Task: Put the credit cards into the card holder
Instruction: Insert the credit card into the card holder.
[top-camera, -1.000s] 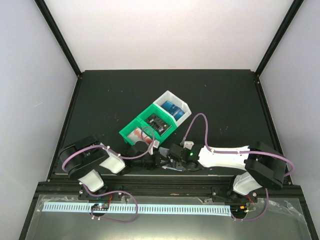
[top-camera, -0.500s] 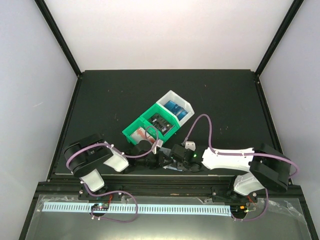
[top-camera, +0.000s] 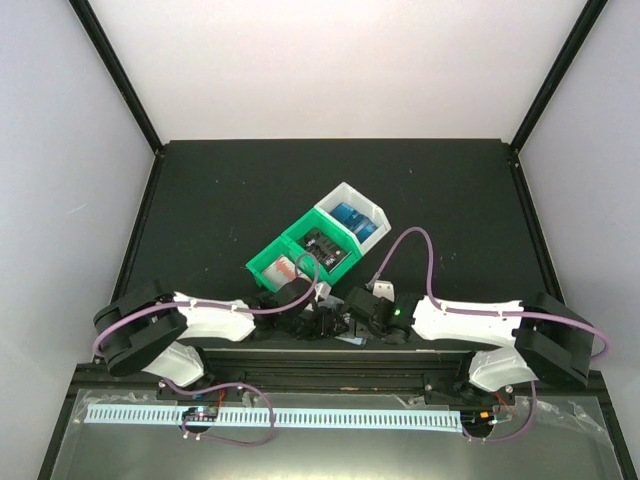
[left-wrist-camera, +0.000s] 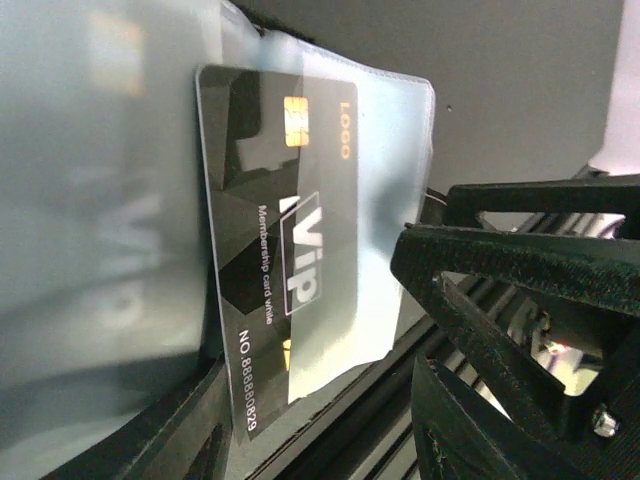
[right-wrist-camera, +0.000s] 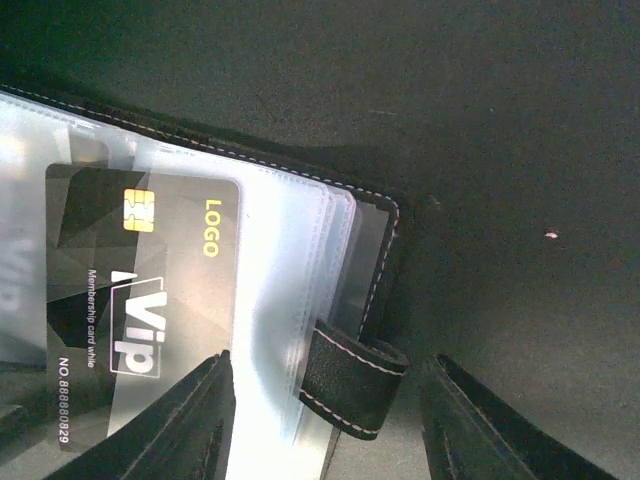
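Note:
The card holder (right-wrist-camera: 392, 262) lies open by the table's near edge, its clear sleeves up and its black strap (right-wrist-camera: 352, 384) pointing at me. A black VIP credit card (left-wrist-camera: 282, 250) sits partly inside one sleeve (left-wrist-camera: 385, 180); it also shows as the same card (right-wrist-camera: 140, 300) in the right wrist view. My left gripper (left-wrist-camera: 320, 430) is open, with the card's numbered end lying loose between its fingers. My right gripper (right-wrist-camera: 325, 420) is open and straddles the strap without touching it. From above, both grippers (top-camera: 318, 325) (top-camera: 356, 322) meet over the card holder (top-camera: 350, 340).
Joined bins stand just behind the grippers: a white one (top-camera: 368, 208) with blue cards, a green one (top-camera: 300, 228) with black cards, and a green one (top-camera: 258, 266) with red-and-white cards. The right gripper's black body (left-wrist-camera: 530, 270) crowds the left wrist view. The table's front rail runs right beneath.
My left gripper has opened and let go of the black card, now in the sleeve. The left arm has stretched out low. My right gripper has widened slightly.

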